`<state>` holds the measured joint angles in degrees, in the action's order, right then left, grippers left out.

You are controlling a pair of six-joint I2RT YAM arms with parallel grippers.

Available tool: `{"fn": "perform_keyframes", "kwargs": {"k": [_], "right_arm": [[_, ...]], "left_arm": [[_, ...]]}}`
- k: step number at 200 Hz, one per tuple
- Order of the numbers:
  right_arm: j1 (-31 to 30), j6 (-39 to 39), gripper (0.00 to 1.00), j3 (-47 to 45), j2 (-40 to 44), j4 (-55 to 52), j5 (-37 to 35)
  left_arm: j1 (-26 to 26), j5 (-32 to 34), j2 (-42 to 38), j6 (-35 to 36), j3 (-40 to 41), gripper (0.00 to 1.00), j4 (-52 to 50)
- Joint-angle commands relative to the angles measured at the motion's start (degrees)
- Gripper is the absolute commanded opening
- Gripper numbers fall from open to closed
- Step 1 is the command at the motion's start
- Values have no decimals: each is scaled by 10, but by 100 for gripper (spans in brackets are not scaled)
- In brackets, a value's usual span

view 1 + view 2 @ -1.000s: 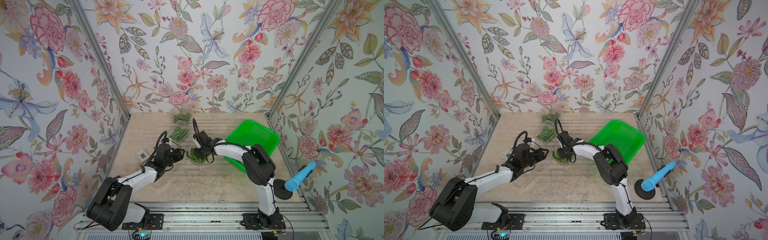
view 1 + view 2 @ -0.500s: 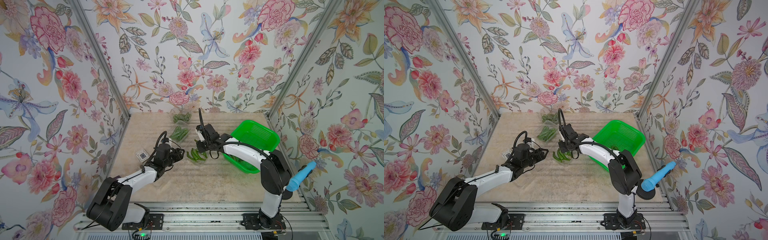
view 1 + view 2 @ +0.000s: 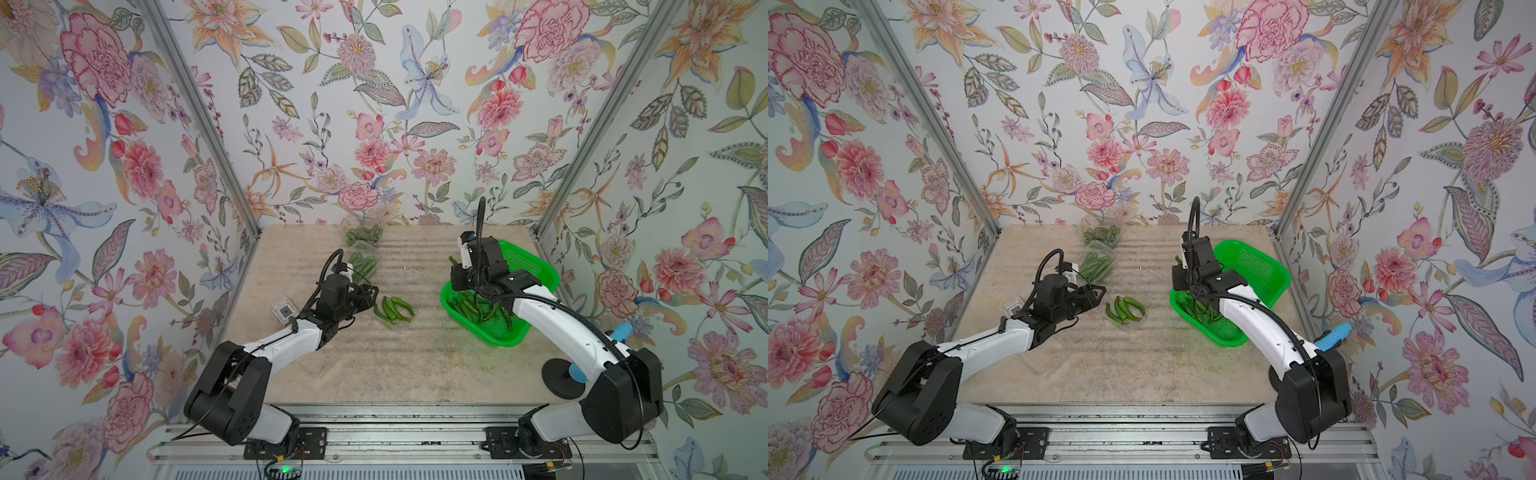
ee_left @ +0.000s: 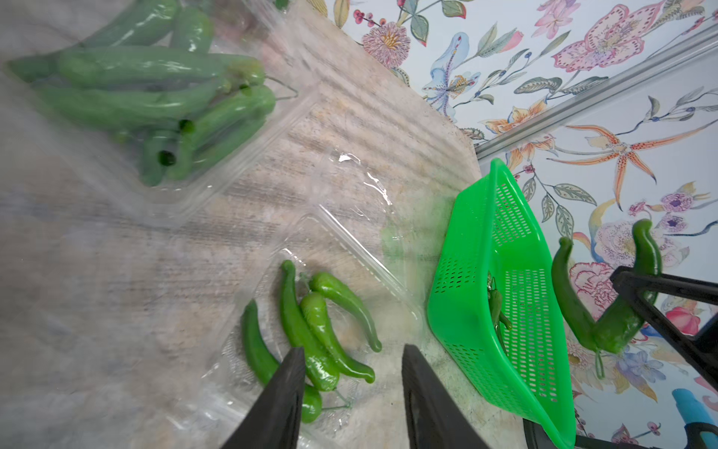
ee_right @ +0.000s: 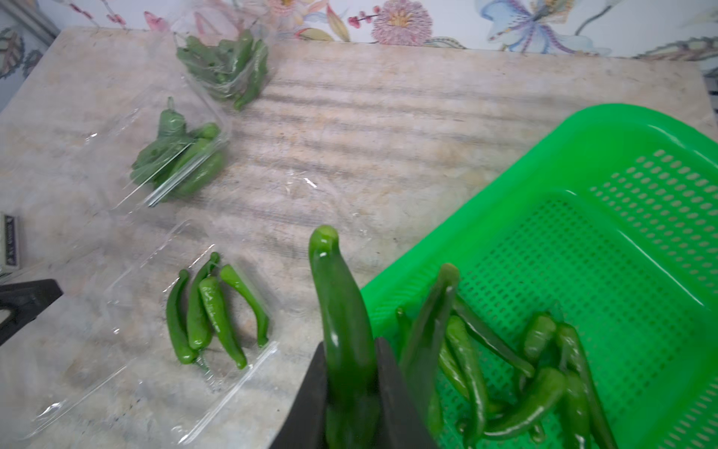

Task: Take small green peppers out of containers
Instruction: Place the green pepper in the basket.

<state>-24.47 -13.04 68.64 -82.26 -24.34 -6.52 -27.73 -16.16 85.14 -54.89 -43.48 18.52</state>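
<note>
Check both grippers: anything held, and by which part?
The right gripper holds two small green peppers, jaws clamped near their stem ends, tapered tips sticking out. The left gripper holds nothing; its jaws stand open.

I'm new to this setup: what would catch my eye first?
The bright green basket on the right of the table, peppers piled in its near corner. Over its edge the right end effector grips a pepper. At centre, more peppers lie in an open clear container.
</note>
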Motion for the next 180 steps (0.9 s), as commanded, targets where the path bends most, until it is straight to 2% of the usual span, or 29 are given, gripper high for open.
{"fn": "perform_keyframes", "kwargs": {"k": [1, 51, 58, 73, 84, 101, 137, 180], "right_arm": [[39, 11, 15, -38, -14, -5, 5], [107, 15, 16, -89, -101, 48, 3], [111, 14, 21, -90, -110, 48, -2], [110, 16, 40, -92, -114, 46, -1], [104, 21, 43, -95, -102, 46, 7], [89, 29, 47, -93, -79, 46, 10], [24, 43, 46, -67, -39, 35, 24], [-75, 55, 42, 8, -106, 35, 102]], "left_arm": [[-24, -8, 38, 12, -43, 44, -5], [-61, -18, 95, 9, -91, 43, -1], [-63, -21, 95, 8, -91, 43, 0], [-63, -18, 90, 13, -88, 43, -9], [-62, -9, 79, 20, -83, 44, -22], [-54, 11, 56, 30, -70, 45, -44], [-16, 18, -3, 29, -19, 45, -55], [38, 16, -56, 26, 45, 45, -55]]}}
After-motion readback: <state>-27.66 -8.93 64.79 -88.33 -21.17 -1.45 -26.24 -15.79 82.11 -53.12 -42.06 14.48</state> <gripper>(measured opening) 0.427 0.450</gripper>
